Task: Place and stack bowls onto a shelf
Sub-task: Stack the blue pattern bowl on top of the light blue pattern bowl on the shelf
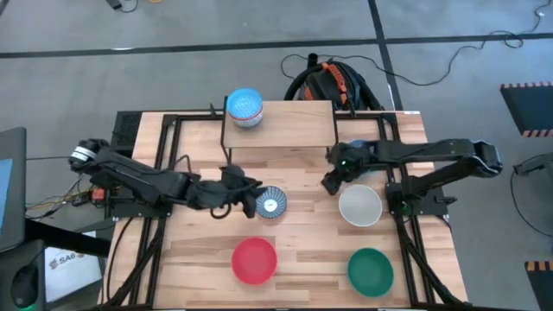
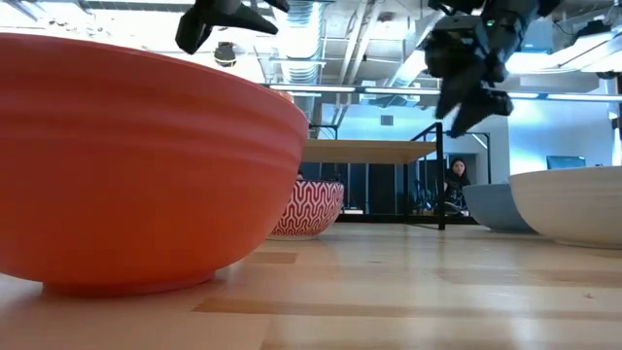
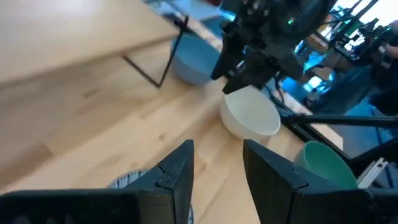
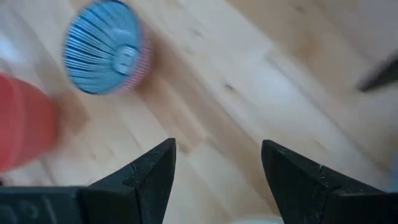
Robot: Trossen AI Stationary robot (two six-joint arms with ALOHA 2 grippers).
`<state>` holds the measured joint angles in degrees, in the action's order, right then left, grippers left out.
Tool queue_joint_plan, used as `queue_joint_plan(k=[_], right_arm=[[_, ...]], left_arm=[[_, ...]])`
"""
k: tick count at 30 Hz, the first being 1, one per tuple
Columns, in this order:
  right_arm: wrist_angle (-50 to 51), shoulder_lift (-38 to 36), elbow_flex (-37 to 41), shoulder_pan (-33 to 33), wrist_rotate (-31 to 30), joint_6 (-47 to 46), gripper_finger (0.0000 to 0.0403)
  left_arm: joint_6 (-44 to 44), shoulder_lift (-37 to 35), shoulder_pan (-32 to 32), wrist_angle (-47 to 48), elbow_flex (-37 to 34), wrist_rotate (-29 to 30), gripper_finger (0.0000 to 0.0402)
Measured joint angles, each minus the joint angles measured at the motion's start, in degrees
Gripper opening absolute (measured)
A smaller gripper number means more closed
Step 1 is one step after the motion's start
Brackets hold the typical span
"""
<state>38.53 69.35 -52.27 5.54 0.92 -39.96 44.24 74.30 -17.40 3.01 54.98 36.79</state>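
A small low shelf (image 1: 281,130) with a light wooden board and thin black legs stands at the slatted worktop's (image 1: 302,268) far edge, a stack of bowls topped by a light blue one (image 1: 244,107) on its left end. The left gripper (image 1: 252,203), fingers apart and empty, hangs beside the blue-and-white patterned bowl (image 1: 271,202) mid-worktop. The right gripper (image 1: 331,183), fingers wide and empty, hovers by the shelf's right leg, beside the white bowl (image 1: 359,206). The red bowl (image 1: 254,260) and teal green bowl (image 1: 370,269) sit along the near edge.
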Motion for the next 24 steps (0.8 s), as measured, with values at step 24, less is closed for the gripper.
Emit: queue_joint_plan(k=[24], right_arm=[[-22.0,36.7,-15.3,-5.1,-0.8,-8.0,0.0263]], left_arm=[[30.8,1.1,-5.6,31.8,0.0,-8.1,0.0122]])
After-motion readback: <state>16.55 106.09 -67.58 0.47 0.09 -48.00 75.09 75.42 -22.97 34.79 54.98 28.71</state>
